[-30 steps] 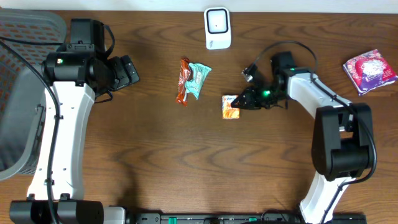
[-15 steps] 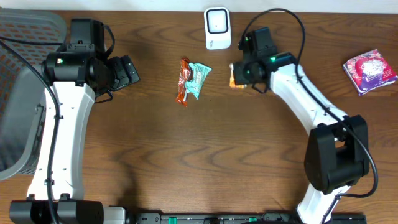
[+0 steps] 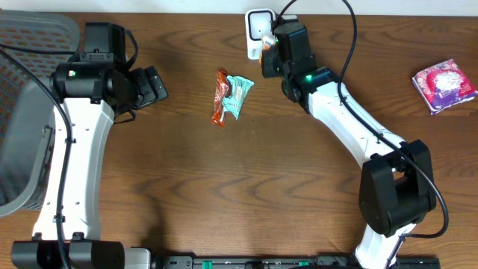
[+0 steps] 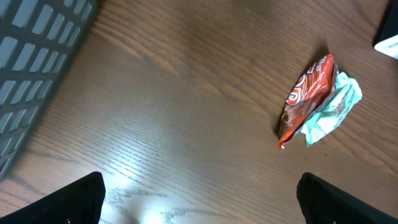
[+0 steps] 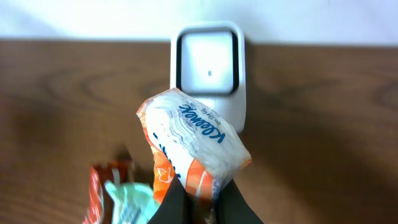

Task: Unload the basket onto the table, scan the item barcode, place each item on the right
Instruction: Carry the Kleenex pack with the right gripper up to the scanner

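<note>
- Landmark: white scanner [image 5: 208, 65], lying flat at the far edge of the wooden table [image 3: 224, 187], window facing the right wrist camera.
- Right gripper [image 5: 200, 190]: clenched on the lower end of an orange-and-white Kleenex tissue pack [image 5: 193, 140]. Pack held tilted just in front of the scanner, its top overlapping the lower edge of the scanner body in the wrist view. Cannot tell whether pack and scanner touch.
- No barcode visible on the side of the pack facing the camera.
- Left gripper [image 3: 153, 86]: released, jaws spread wide, nothing between them. Sits above the table well left of the scanner.
- Red-orange snack wrapper [image 3: 220, 97] and crumpled teal wrapper [image 3: 239, 93]: lying side by side, touching, near the scanner, in front of it and slightly left.
- Pink patterned packet [image 3: 444, 84]: well right of the scanner.
- Grey mesh basket [image 3: 22, 112]: far left of the scanner, at the table's edge.
</note>
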Controlling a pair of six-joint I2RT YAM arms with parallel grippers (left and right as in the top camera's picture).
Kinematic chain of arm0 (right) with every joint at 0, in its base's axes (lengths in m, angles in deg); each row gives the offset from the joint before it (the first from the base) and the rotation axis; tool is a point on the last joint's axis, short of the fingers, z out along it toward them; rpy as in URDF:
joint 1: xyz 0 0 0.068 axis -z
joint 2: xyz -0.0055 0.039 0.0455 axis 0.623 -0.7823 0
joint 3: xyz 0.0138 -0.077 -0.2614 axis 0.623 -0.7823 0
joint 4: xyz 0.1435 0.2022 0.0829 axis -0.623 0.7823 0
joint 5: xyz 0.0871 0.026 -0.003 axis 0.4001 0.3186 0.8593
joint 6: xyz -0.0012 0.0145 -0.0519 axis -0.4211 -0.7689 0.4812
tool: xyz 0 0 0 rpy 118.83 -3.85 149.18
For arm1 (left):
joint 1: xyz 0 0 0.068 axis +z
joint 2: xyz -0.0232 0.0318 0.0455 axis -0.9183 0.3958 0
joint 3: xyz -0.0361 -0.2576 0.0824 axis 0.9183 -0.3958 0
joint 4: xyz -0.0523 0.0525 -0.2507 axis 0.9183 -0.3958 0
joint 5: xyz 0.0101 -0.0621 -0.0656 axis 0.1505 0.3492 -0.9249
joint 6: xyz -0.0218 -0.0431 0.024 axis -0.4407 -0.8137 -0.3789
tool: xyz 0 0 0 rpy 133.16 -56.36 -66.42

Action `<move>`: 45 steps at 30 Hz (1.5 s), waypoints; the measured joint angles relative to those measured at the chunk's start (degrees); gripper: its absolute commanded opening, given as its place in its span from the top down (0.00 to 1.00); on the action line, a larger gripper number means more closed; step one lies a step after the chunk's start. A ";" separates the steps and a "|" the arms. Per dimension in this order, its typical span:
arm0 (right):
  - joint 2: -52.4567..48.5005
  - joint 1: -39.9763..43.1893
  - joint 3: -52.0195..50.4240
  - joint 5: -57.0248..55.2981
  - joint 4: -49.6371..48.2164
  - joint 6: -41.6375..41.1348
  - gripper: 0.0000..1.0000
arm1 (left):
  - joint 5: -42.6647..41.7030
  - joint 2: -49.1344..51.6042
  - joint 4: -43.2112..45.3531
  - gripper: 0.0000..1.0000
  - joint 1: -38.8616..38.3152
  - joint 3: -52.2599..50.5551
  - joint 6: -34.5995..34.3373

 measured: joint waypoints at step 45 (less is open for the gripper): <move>-29.59 -0.57 44.65 -16.28 19.37 11.50 0.99 | 0.00 0.00 0.00 0.02 0.00 0.00 -0.02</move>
